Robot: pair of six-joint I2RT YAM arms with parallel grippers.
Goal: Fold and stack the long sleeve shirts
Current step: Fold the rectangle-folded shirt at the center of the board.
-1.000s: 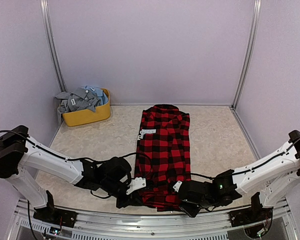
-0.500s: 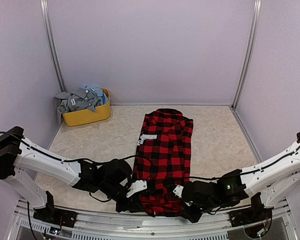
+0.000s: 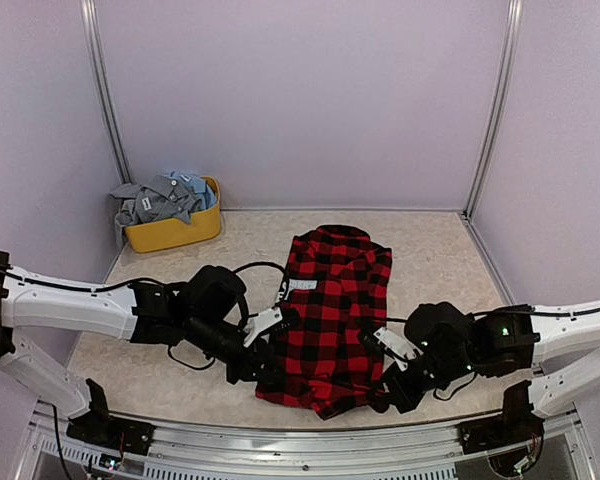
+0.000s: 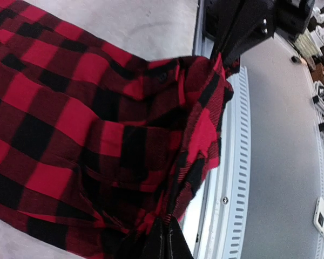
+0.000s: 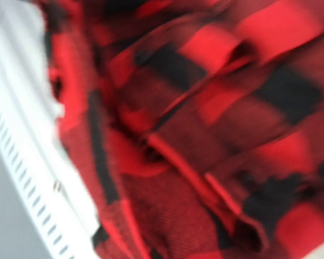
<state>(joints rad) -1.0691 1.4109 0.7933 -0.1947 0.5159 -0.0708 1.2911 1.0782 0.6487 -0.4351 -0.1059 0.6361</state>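
I see the bench [image 3: 440, 260] carrying 1 large red-and-black check shirt [image 3: 335, 300] near its middle, collar toward the far wall, with a white label [image 3: 302, 285] on its left side. The far part of the shirt lies flat; the near hem is bunched and raised between my 2 hands. At the far left corner sits a yellow tub [image 3: 175, 232] holding a grey shirt [image 3: 155, 200] and a pale blue shirt [image 3: 195, 183]. My left hand [image 3: 267, 366] is clamped tight on the near left corner of the hem. My right hand [image 3: 385, 390] is pinched closed on the near right corner. The right wrist view is blurred and filled with check cloth.
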